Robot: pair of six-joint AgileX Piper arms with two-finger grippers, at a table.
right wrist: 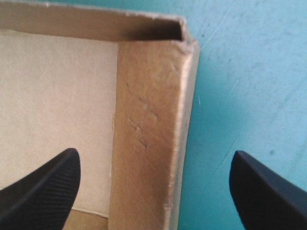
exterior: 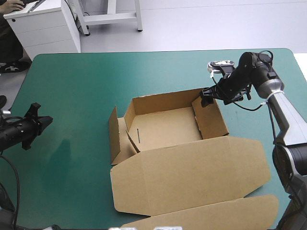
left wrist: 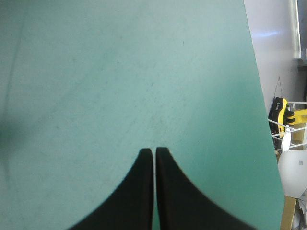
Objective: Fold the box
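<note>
Straddling the right wall (exterior: 211, 120) of the box (exterior: 168, 127), the right claw (exterior: 207, 97) hangs open, with one black finger over the tray floor and the other over the teal-green cover (exterior: 86, 86) outside. The corner where that wall meets the far wall (exterior: 163, 101) lies just ahead of the claw. Both walls stand upright, and the right one appears doubled over and tucked.

The fold looks roughly half done. On the side farthest from the right claw, the left wall (exterior: 114, 139) leans outward and a loose flap (exterior: 132, 139) sits inside it, so that side has probably yet to be raised and tucked. The lid (exterior: 192, 172) lies flat on the tabletop toward the near edge.

The left claw (left wrist: 154, 151) is closed on nothing, its fingers meeting in a point. It sits well apart from the box near the tabletop's left edge, with only bare cover ahead of it.

The cover looks smooth and matte, with faint scuffs. Beyond the far edge are a pale floor (exterior: 201, 24) and a white cabinet (exterior: 43, 26).
</note>
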